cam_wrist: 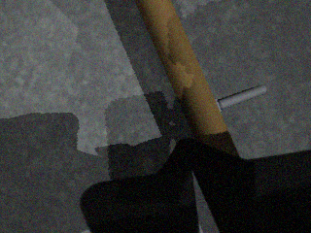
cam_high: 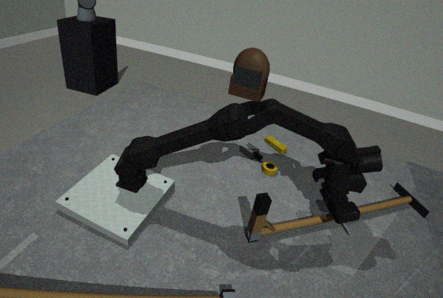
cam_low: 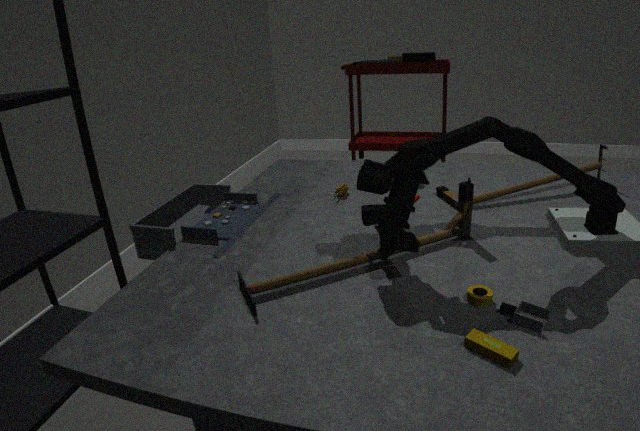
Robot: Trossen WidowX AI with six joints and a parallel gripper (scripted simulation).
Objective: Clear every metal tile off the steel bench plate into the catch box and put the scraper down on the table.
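The long wooden-handled scraper (cam_high: 297,224) (cam_low: 310,273) (cam_wrist: 181,80) lies low over the table, its flat black blade at one end and the other end meeting an upright block with a brace. A short metal rod sticks out beside its middle. My gripper (cam_high: 346,216) (cam_low: 398,248) (cam_wrist: 186,145) is shut at the handle's middle. In the wrist view the tips meet, grey surface shows between the fingers, and the handle runs behind the right finger. In the exterior view, several small tiles (cam_low: 208,222) lie on the bluish bench plate (cam_low: 238,225), beside the grey catch box (cam_low: 152,245). The box's contents are unclear.
A yellow tape roll (cam_high: 269,168) (cam_low: 479,295), a dark clamp-like tool (cam_high: 250,151) (cam_low: 524,316) and a yellow block (cam_high: 275,144) (cam_low: 491,347) lie near the arm. Another long-handled tool (cam_high: 107,292) (cam_low: 527,189) lies on the other side. My base stands on a white plate (cam_high: 89,198).
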